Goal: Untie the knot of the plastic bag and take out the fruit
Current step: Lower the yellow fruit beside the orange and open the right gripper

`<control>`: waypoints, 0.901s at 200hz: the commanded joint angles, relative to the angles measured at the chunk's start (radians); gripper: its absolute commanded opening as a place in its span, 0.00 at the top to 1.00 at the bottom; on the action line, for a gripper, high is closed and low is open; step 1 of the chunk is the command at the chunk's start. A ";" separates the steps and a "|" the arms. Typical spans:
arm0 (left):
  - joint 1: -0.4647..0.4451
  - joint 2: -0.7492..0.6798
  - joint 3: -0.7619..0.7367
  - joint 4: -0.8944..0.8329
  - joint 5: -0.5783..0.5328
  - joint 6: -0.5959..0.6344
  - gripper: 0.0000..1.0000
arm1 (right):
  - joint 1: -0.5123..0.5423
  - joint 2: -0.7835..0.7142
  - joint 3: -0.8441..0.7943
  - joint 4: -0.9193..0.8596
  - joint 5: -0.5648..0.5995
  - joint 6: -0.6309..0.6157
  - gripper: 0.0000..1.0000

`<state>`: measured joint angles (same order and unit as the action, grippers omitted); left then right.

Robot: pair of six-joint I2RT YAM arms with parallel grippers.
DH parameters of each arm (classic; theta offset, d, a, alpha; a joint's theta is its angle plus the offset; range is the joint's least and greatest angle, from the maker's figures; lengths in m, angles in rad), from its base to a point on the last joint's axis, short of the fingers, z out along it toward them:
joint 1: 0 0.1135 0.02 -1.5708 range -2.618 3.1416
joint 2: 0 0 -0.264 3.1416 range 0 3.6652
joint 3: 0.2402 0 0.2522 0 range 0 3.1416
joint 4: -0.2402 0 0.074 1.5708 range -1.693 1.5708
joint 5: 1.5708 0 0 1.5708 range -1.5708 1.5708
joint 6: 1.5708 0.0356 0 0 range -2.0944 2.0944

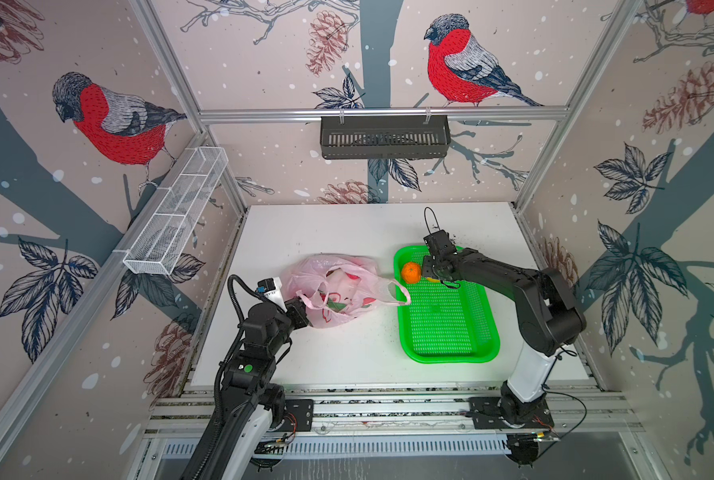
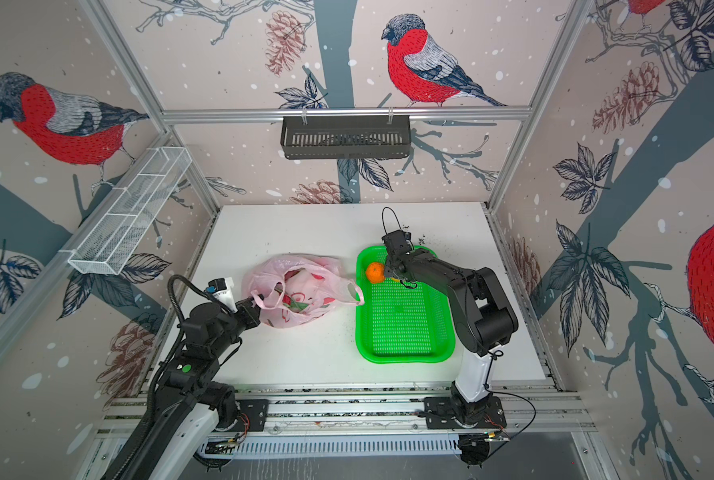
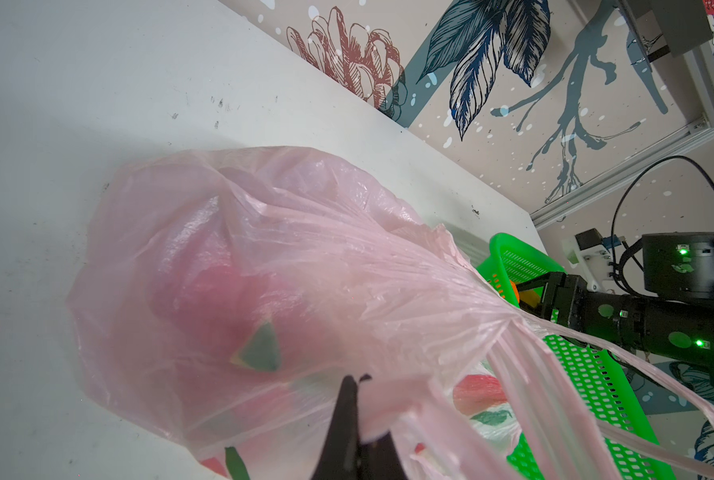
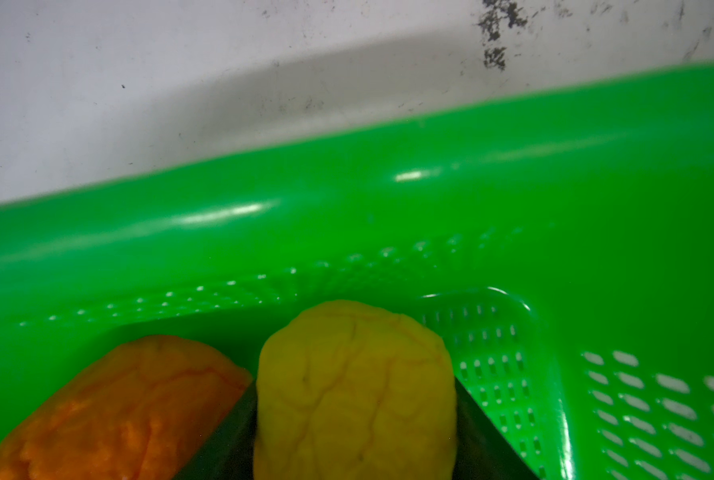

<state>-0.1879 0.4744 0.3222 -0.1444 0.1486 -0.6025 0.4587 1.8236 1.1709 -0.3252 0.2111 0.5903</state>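
The pink plastic bag lies left of the green tray, its mouth slack. One loop handle drapes over the tray rim; the knot does not show. My left gripper is shut on the bag's near edge. Magenta fruit with a green tip shows through the film. Inside the tray's far end, my right gripper is shut on the yellow citrus, both fingers against its sides. The orange rests right beside it.
A black slotted basket hangs on the back wall and a white wire basket on the left wall. The tray's raised rim stands close past the right gripper. The right arm reaches over the tray.
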 commanded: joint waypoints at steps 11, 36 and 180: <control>0.001 -0.002 0.000 0.013 -0.015 0.001 1.00 | 0.001 0.005 -0.001 -0.012 -0.002 -0.006 0.31; 0.001 -0.002 0.002 0.012 -0.015 0.001 1.00 | 0.002 0.002 -0.002 -0.014 -0.001 -0.004 0.27; 0.001 -0.003 0.000 0.015 -0.012 0.002 1.00 | 0.011 -0.026 0.020 -0.049 0.031 -0.004 0.15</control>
<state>-0.1879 0.4725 0.3222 -0.1444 0.1486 -0.6025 0.4667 1.8080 1.1801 -0.3531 0.2180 0.5903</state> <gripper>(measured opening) 0.048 0.844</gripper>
